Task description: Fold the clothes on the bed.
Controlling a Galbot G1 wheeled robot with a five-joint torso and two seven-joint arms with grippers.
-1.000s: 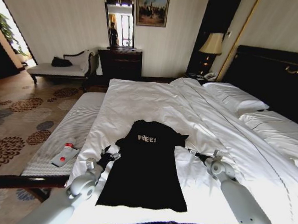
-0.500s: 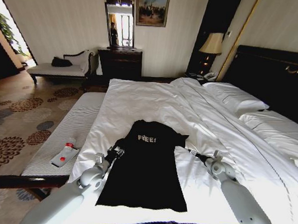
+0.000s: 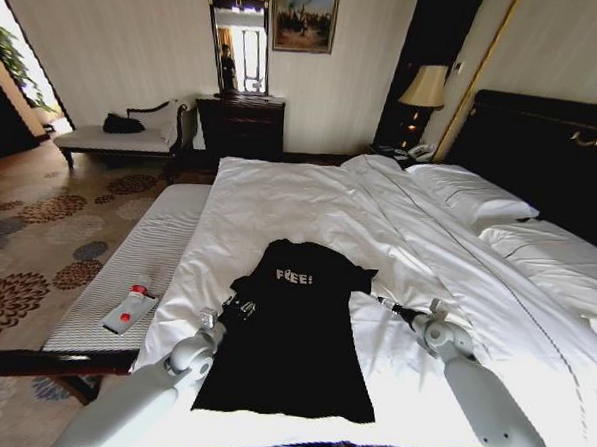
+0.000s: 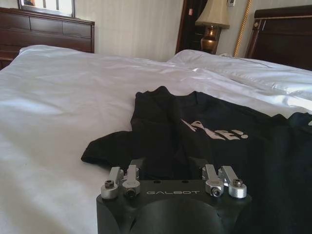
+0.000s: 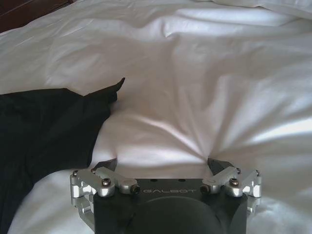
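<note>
At the far left of the head view a grey striped bench (image 3: 141,260) ran alongside the bed (image 3: 309,209), with a small red-and-white packet (image 3: 128,311) lying on it toward the lower left of the frame. Just right of that, the left gripper (image 3: 242,306) sat at the left edge of the black T-shirt (image 3: 293,333), by its left sleeve. In the left wrist view its fingers (image 4: 122,176) stood spread apart over the dark cloth (image 4: 204,141), with nothing pinched between them that I could make out. The T-shirt lay flat in the lower middle of the frame, on the white duvet (image 3: 280,198), collar toward the far side and white lettering across the chest. To the right of it, the right gripper (image 3: 382,303) rested on the bare duvet just beside the right sleeve. The right wrist view showed its fingers (image 5: 109,165) open and pressing into the white bedding (image 5: 204,87), the sleeve tip (image 5: 105,95) ahead and apart from them. Pillows (image 3: 480,198) lay at the upper right, against the dark headboard (image 3: 553,147).
</note>
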